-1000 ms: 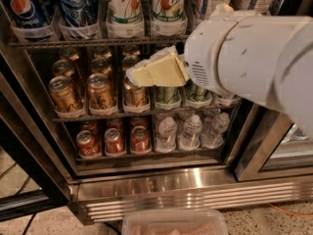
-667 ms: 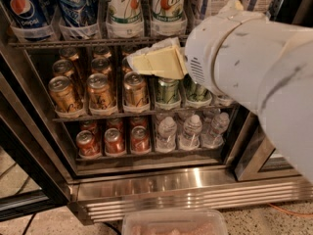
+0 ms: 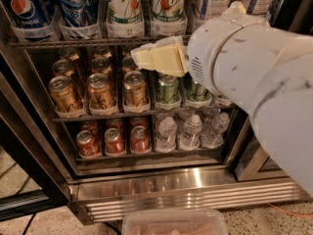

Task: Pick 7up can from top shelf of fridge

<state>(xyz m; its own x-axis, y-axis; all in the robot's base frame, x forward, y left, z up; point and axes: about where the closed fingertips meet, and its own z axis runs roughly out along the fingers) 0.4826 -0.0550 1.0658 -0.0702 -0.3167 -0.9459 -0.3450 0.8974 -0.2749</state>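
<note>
The 7up can [image 3: 167,4] stands upright in a clear tray on the top shelf [image 3: 73,42] of the fridge [image 3: 195,186], beside a second can of the same kind [image 3: 124,9]. The cream gripper [image 3: 161,58] hangs just below the shelf's front bar, in front of the green cans [image 3: 100,89]. Whether it is open or closed cannot be told.

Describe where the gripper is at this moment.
In the camera view the gripper is upper centre, at the front bar of the top shelf, just below the 7up can farther from the blue cans.
</note>
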